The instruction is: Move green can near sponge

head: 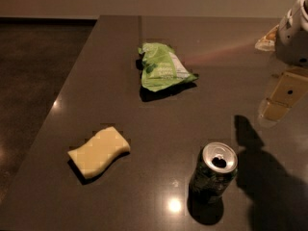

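The green can [214,173] stands upright on the dark table, front right of centre, its silver top with the pull-tab hole facing up. The pale yellow sponge [99,151] lies flat at the front left, well apart from the can. My gripper [282,96] hangs at the right edge of the view, above the table, behind and to the right of the can and not touching it. It holds nothing that I can see. Its shadow falls on the table just right of the can.
A light green foil chip bag [164,66] lies crumpled at the middle back. The dark table [159,124] ends at a left edge, with dark floor beyond. My white arm housing [294,30] sits at the top right, with a gripper finger beside it.
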